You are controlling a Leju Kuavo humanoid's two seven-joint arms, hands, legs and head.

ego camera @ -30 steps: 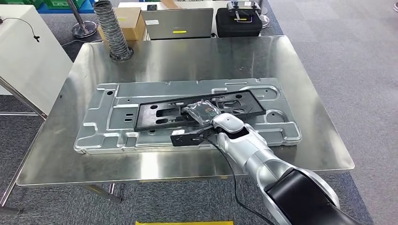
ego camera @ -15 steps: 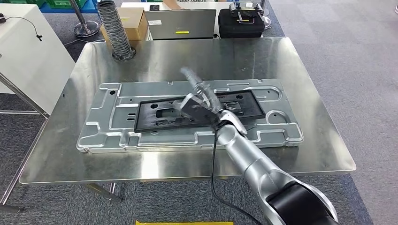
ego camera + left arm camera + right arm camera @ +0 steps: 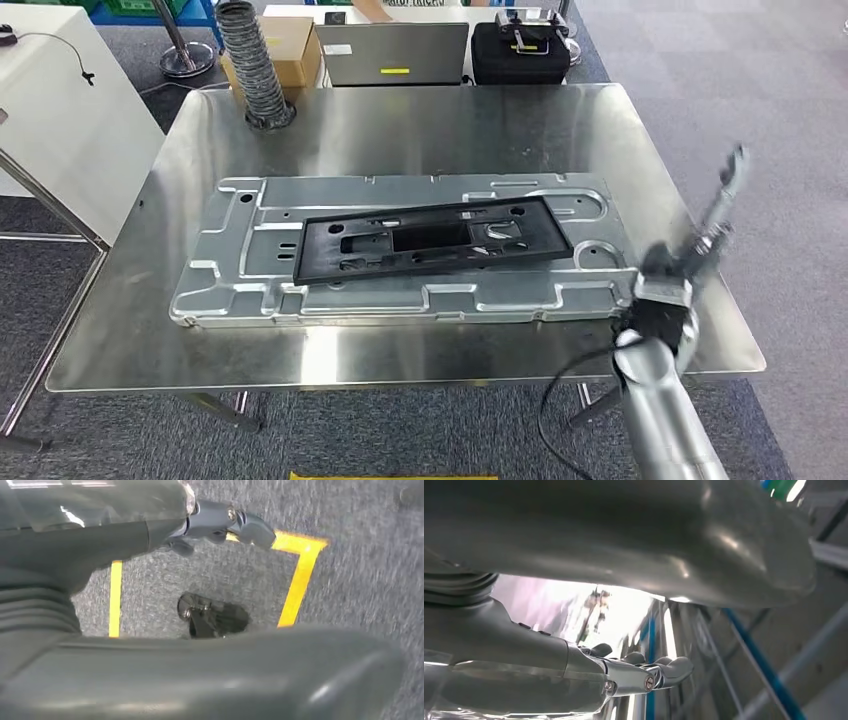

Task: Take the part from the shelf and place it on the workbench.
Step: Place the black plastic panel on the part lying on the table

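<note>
The black frame-shaped part (image 3: 430,240) lies flat on a large silver stamped plate (image 3: 240,280) in the middle of the steel workbench (image 3: 420,130). My right hand (image 3: 700,240) is blurred above the bench's right edge, well clear of the part, with fingers stretched upward and nothing in it. In the right wrist view the right hand (image 3: 639,672) has its fingers extended and holds nothing. My left hand (image 3: 220,525) hangs over grey carpet, fingers apart and empty.
At the back of the bench stand a ribbed hose (image 3: 247,60), a cardboard box (image 3: 290,45), a grey laptop (image 3: 392,52) and a black case (image 3: 520,50). A white table (image 3: 60,110) is at the left. Yellow tape (image 3: 295,580) marks the floor.
My right hand has let go of the black part, lifted off it and swung right to the bench's edge. The part stays flat on the silver plate.
</note>
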